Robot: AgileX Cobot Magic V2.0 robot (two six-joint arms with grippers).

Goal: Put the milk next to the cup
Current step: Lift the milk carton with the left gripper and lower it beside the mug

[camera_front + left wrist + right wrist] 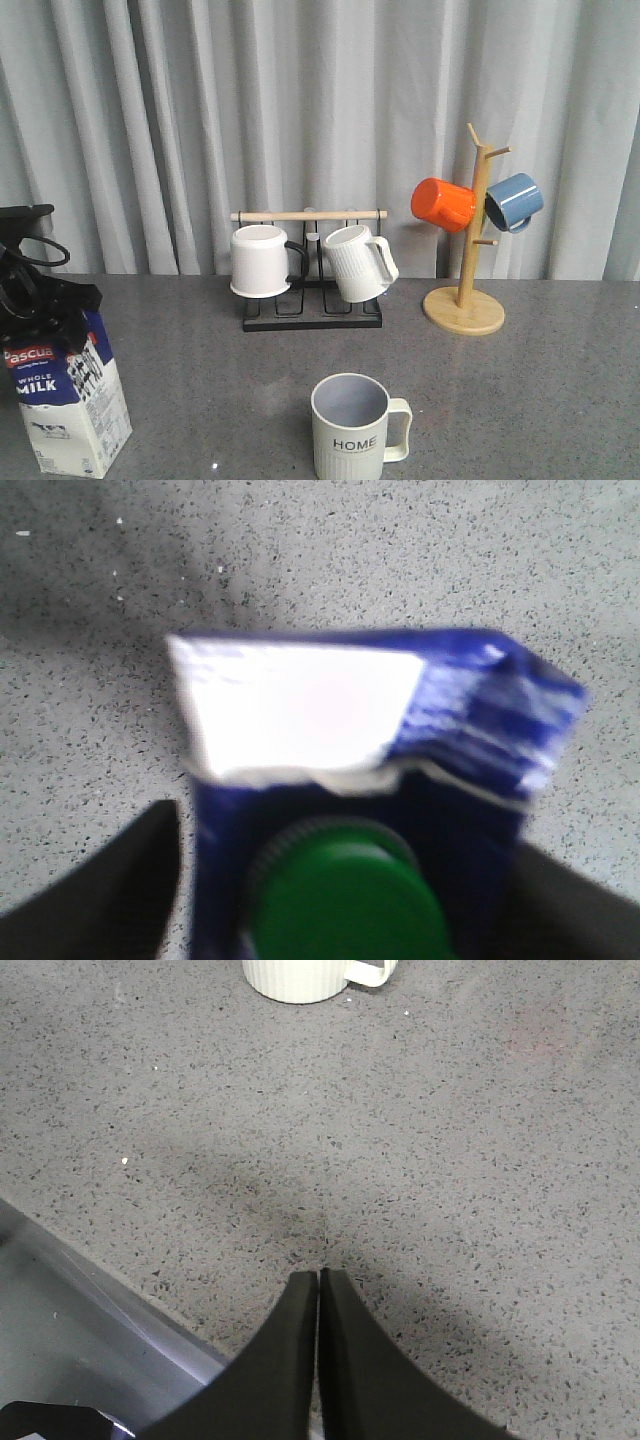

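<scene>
The milk, a blue and white carton, stands at the table's front left. Its green cap fills the near part of the left wrist view. My left gripper is over the carton's top with a finger on each side. It is open, and a thin strip of table shows between one finger and the carton. The cup, an off-white ribbed mug lettered "HOME", sits front centre, well right of the milk. My right gripper is shut and empty, low over bare table, with the cup farther ahead.
A black wire rack at the back centre holds a plain white mug and a white ribbed mug. A wooden mug tree at the back right carries an orange mug and a blue mug. The table's metal edge lies beside the right gripper.
</scene>
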